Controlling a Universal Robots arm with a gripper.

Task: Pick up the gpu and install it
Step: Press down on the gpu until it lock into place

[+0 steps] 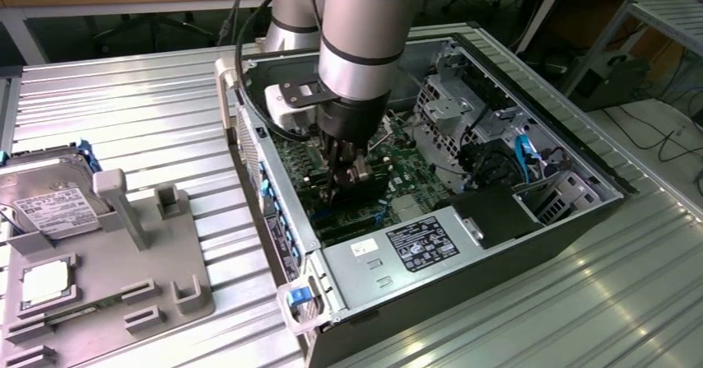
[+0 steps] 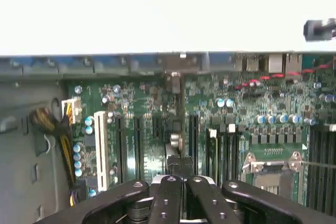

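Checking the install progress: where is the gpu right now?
In the exterior view, the gpu stands on edge inside the open computer case, over the green motherboard, clamped in the gripper.

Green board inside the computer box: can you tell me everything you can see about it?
The flat green circuit board lies at the bottom of the open grey metal computer case. It carries long dark slots, one white slot, small blue-topped cylinders and a silver square socket frame. Yellow and black wires lie beside it. The black gripper, shut on a thin dark card, hangs over it.
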